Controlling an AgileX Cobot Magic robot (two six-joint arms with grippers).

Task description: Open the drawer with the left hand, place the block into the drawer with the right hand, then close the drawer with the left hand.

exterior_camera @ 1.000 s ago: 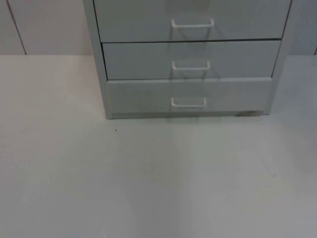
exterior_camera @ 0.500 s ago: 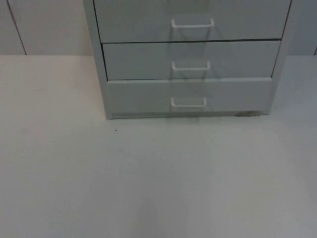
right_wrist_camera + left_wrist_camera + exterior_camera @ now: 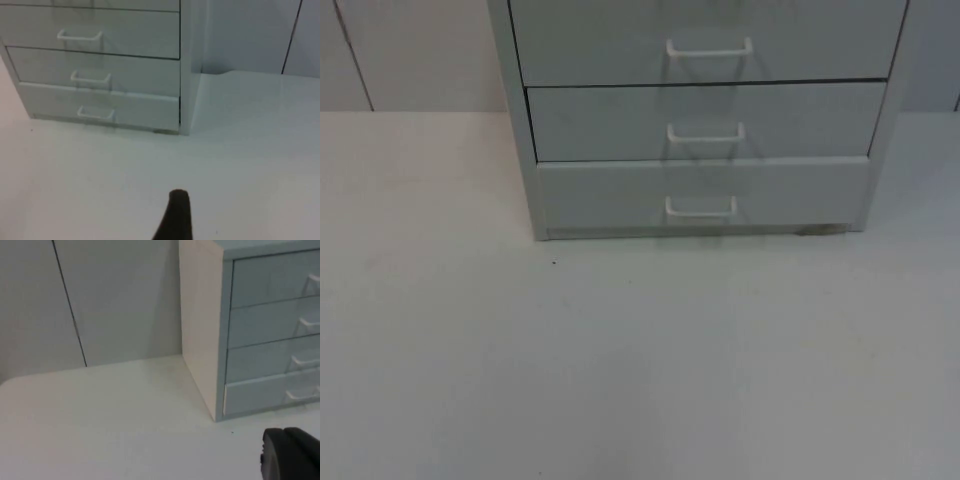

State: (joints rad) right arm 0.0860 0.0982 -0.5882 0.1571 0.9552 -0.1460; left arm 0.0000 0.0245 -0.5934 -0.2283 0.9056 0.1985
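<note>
A pale grey drawer cabinet [image 3: 700, 120] stands at the back of the white table, its fronts facing me. Three drawer fronts appear in the top view, each with a white handle: upper [image 3: 709, 47], middle [image 3: 706, 133] and lowest [image 3: 701, 208]. All three fronts look pushed in; the lowest one looks narrower than the two above. My left gripper [image 3: 290, 455] hovers over the table in front of the cabinet's left corner [image 3: 220, 340], well short of it. My right gripper [image 3: 176, 215] hangs above the table before the cabinet's right side [image 3: 186, 65], also apart from it.
The grey partition wall [image 3: 410, 50] closes off the table behind the cabinet. Bare white table top [image 3: 640, 360] stretches in front of the cabinet and along both its sides. A small dark speck [image 3: 554, 263] lies near the cabinet's left front corner.
</note>
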